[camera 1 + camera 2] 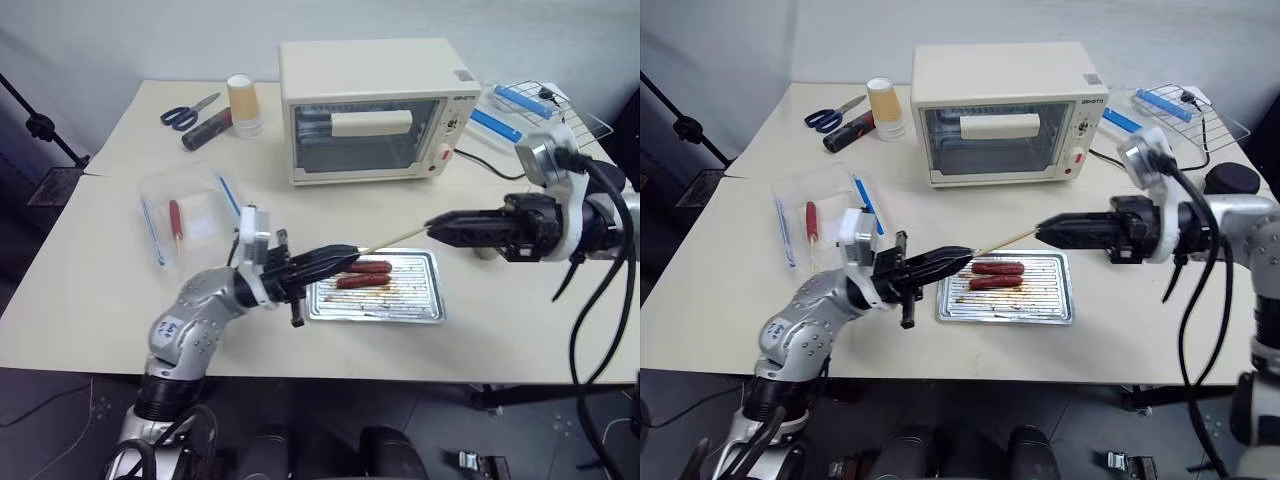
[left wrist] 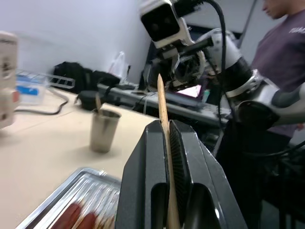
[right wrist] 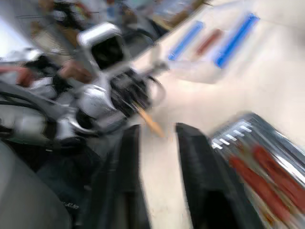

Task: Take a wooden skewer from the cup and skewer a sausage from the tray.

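The thin pale wooden skewer [image 1: 392, 239] hangs in the air above the shiny silver ribbed metal tray [image 1: 420, 300], between my two hands. My left gripper [image 1: 340, 256] is pressed closed on one end of it. My right gripper [image 3: 157, 131] is at the other end with its black fingers [image 3: 193, 157] parted, the tip between them. Two small reddish-brown sausages [image 1: 368, 267] lie side by side on the tray, in front of the cream toaster oven [image 1: 370, 110]. The small grey-tan paper cup [image 2: 104, 130] stands upright beyond the tray.
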`<state>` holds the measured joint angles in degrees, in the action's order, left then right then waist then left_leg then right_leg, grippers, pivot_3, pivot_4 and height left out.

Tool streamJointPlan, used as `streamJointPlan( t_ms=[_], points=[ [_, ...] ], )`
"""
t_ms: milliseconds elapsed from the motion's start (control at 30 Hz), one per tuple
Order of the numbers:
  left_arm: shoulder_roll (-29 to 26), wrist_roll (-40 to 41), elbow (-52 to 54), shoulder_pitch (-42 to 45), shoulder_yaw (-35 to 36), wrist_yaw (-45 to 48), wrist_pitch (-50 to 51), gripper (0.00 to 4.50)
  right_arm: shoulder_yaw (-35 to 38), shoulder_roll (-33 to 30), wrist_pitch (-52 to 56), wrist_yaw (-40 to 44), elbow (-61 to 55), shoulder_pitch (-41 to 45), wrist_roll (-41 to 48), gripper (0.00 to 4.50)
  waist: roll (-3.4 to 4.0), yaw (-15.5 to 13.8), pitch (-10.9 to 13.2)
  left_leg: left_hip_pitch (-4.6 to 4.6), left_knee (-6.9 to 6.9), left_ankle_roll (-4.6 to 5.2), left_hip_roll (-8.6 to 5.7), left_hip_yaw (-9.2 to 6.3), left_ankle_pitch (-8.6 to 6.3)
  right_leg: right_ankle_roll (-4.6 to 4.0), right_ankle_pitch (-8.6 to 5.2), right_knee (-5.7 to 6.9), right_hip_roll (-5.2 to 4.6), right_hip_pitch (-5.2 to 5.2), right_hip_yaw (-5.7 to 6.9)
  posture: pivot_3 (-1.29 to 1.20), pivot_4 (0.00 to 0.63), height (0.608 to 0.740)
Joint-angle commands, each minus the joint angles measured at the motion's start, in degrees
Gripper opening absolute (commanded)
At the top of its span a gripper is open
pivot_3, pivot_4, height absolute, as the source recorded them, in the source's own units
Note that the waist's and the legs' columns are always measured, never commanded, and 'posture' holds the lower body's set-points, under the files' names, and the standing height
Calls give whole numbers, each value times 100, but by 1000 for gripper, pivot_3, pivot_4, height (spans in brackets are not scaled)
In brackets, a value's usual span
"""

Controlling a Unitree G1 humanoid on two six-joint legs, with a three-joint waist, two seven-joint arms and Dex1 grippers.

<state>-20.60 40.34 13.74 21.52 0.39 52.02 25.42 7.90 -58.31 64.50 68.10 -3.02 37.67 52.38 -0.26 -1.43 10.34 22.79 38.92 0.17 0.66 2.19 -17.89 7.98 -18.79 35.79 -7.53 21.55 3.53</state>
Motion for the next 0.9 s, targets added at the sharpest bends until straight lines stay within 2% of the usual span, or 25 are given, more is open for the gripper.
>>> streamJointPlan(
  t_ms=[33, 133, 233, 267, 433, 700, 800, 900],
  points=[
    [-506, -161, 118, -304, 500, 215, -336, 0, -150, -677, -1709, 523, -202, -843, -1291, 2473, 1, 10, 0, 1, 0, 1, 0, 5, -1, 0, 0, -2, 1, 0, 3, 0, 150, 740],
    [-912, -115, 162, -690, 948, 253, -402, 0, -181, -856, -2938, 788, -101, -1577, -2002, 3450, 0, 26, 0, 2, -4, 2, 2, 12, -1, 0, 0, -8, 3, 3, 2, 0, 150, 740],
    [-1180, -24, 276, -1135, 1378, 200, -384, 0, -138, -796, -3421, 945, -73, -1997, -2216, 4399, 0, 69, 0, -6, -4, 1, 6, 8, -1, 0, 0, -12, 0, 3, -2, 0, 150, 740],
    [-1228, -3, 316, -1270, 1499, 164, -377, 0, -128, -747, -3474, 947, -96, -2079, -2227, 4457, 0, 83, 0, -11, -3, 1, 7, 9, -1, 0, 0, -16, -1, 3, -4, 0, 150, 740],
    [-1263, 75, 526, -1753, 1948, -104, -343, 0, -271, -351, -3523, 780, -395, -2040, -2177, 4457, -1, 130, 1, -28, -7, -2, 29, 7, -3, 0, 0, -15, -5, -9, -9, 0, 150, 740],
    [-1009, 301, 797, -2081, 2342, -825, -227, 0, -1798, 952, -3119, 191, -174, -161, -3043, 4457, -3, 169, 2, -38, -13, -11, 36, 9, -5, -2, -1, -12, -5, -5, -18, 0, 150, 740],
    [-956, 309, 847, -2045, 2247, -924, -233, 0, -2408, 1373, -3389, 176, 302, 287, -3617, 3883, -5, 140, 3, -36, -17, -13, 34, 5, -7, -3, -1, -15, -8, -5, -14, 0, 150, 740],
    [-922, 325, 905, -2029, 2176, -993, -232, 0, -2673, 1774, -3667, 102, 796, 575, -3950, 2888, -5, 134, 2, -29, -16, -7, 25, 0, -10, -3, -1, -15, -15, -5, -10, 0, 150, 740]
  ],
)
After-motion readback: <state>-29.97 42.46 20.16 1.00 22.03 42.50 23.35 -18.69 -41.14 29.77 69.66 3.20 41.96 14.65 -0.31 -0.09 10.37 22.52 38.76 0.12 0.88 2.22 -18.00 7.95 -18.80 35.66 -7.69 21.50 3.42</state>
